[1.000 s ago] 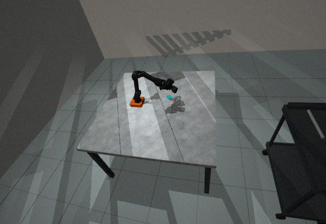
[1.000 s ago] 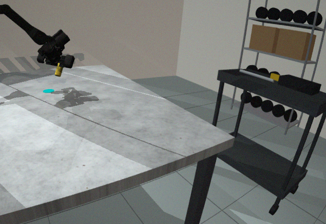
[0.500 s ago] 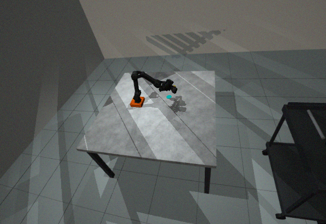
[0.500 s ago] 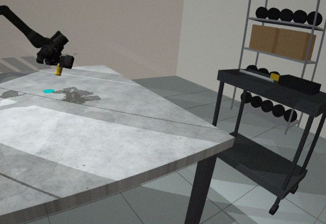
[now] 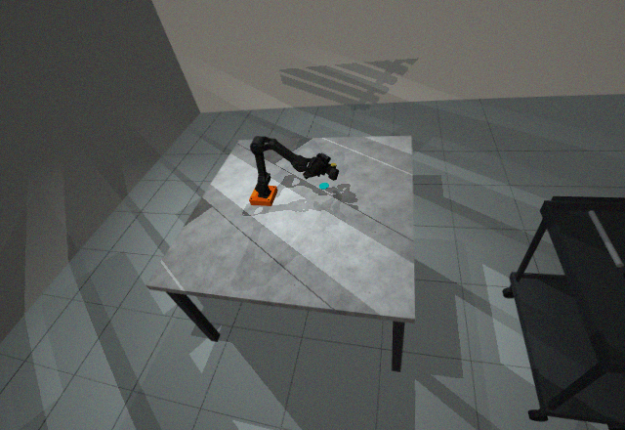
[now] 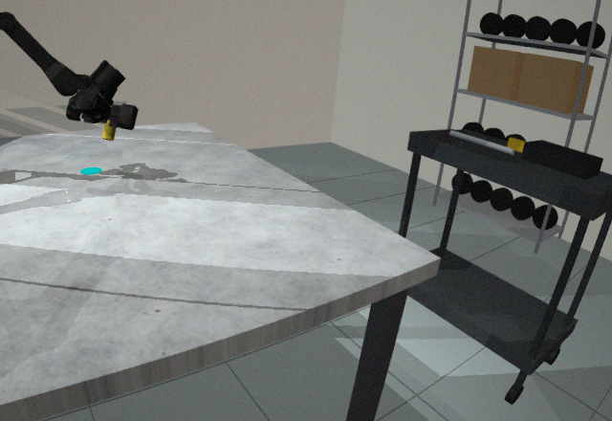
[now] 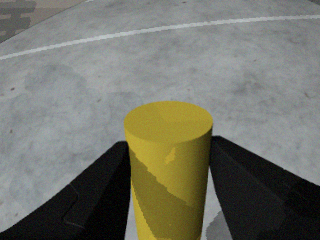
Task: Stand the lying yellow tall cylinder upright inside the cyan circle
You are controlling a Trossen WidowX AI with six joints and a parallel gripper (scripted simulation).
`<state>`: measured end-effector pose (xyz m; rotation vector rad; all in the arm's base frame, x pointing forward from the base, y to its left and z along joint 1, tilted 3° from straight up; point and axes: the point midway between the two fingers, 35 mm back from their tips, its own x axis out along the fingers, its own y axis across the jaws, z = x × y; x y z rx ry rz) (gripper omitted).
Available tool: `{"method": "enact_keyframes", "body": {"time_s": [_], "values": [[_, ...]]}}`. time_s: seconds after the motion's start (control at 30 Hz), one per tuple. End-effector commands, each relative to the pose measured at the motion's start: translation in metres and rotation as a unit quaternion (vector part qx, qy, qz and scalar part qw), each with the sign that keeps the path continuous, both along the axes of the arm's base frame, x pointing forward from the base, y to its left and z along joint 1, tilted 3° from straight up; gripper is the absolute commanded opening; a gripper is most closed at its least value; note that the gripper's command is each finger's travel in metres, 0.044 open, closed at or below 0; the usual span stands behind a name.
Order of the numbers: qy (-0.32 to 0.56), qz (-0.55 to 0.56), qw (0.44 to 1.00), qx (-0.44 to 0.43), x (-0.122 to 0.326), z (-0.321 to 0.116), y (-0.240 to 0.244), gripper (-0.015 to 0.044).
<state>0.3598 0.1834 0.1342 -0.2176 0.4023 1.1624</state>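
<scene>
The yellow tall cylinder [image 5: 333, 164] [image 6: 108, 132] [image 7: 169, 190] is held in the air above the table, close to upright with a slight lean in the exterior view. My gripper [image 6: 110, 119] [image 7: 168, 150] is shut on it, one dark finger on each side in the wrist view. The fingers and arm hide much of the cylinder in the top view. The cyan circle [image 5: 323, 186] [image 6: 91, 170] lies flat on the table, with nothing standing on it. In the exterior view the cylinder's lower end shows above and slightly right of the circle. The circle is not visible in the wrist view.
The grey table [image 5: 303, 248] [image 6: 197, 238] carries the arm's orange base [image 5: 263, 195]. Arm shadows fall beside the circle. A dark cart [image 5: 540, 294] [image 6: 445, 159] stands off the table, with a shelf rack [image 6: 459, 60] behind it.
</scene>
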Motion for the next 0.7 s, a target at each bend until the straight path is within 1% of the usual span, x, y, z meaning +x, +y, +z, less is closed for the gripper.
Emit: {"method": "enact_keyframes", "body": {"time_s": [0.0,0.67], "values": [[0.000,0.001,1.000,0.009,-0.003,-0.001,-0.003,0.0105],[-0.029,0.018,0.998,0.055,-0.014,0.003,-0.012,0.0105]]}}
